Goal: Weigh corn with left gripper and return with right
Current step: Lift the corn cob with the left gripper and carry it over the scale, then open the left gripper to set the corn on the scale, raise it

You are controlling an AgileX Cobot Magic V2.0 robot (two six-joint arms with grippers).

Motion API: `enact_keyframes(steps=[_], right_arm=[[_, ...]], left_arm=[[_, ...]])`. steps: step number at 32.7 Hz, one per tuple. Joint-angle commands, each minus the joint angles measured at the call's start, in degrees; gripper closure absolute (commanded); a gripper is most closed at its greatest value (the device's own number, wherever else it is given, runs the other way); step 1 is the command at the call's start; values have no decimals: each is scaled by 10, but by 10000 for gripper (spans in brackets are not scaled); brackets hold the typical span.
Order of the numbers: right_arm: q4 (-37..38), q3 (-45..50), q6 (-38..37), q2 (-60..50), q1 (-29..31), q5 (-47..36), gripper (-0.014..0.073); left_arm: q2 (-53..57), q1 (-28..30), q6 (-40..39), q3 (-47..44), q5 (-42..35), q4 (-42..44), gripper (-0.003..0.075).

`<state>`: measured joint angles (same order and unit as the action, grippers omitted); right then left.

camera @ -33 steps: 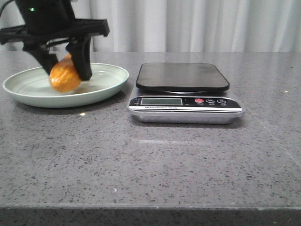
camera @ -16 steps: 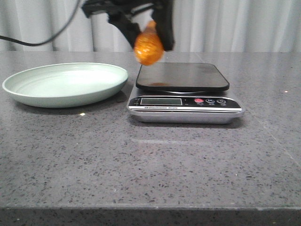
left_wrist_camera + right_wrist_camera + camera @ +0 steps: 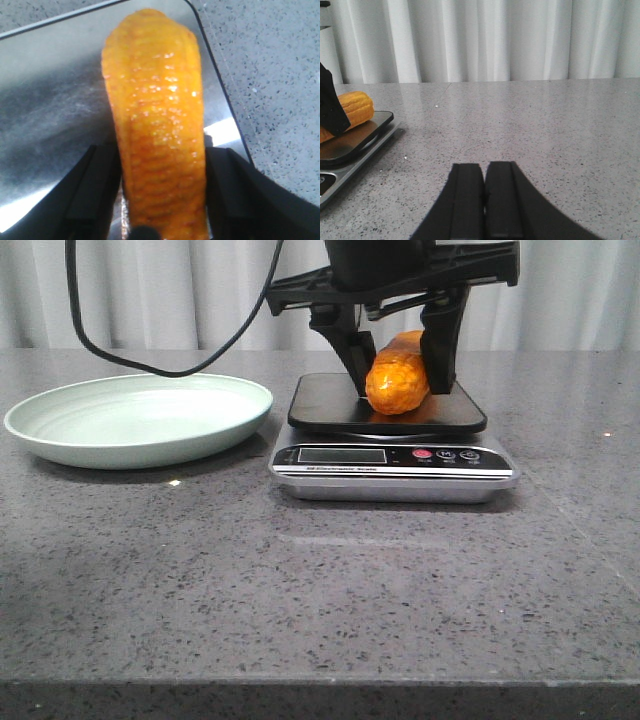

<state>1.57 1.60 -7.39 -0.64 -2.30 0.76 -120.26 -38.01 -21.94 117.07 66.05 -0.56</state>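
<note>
The corn (image 3: 398,373), a glossy orange-yellow cob, is held between the fingers of my left gripper (image 3: 398,380) right at the black platform of the scale (image 3: 330,400); I cannot tell whether it touches the platform. In the left wrist view the corn (image 3: 157,135) fills the middle, with the gripper (image 3: 162,200) shut on it over the platform (image 3: 50,110). My right gripper (image 3: 484,200) is shut and empty, low over the table to the right of the scale, out of the front view. The corn (image 3: 352,107) shows at the edge of the right wrist view.
A pale green plate (image 3: 60,430) sits empty on the left of the grey stone table (image 3: 320,590). The scale's display and buttons (image 3: 390,456) face the front. A black cable (image 3: 120,350) hangs over the plate. White curtains stand behind.
My left gripper lifted the corn out of the plate, carried it to the right and lowered it down to the scale platform.
</note>
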Motion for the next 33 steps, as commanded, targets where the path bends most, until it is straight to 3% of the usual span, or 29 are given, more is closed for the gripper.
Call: enact_keyframes(steps=[1,8,15,20,25,33], right_arm=[[5,-5,5,-10,2,-43,444],[5,-5,5,-10,2,-43,444],[5,-5,5,-10,2,-43,444],[5,-5,5,-10,2,-43,444],[5,-5,5,-10,2,-43,444],[5,-5,5,-10,2,-43,444]], left_arm=[[32,-1,-9,18,-1,1,224],[35,8,-10,41,-1,6,225],[67,20,-6,69,-10,72,242],[96,28,56,69,-20,41,377],[124,38,72,53,-9,41,601],[238,31,90,-87,-125,37,586]])
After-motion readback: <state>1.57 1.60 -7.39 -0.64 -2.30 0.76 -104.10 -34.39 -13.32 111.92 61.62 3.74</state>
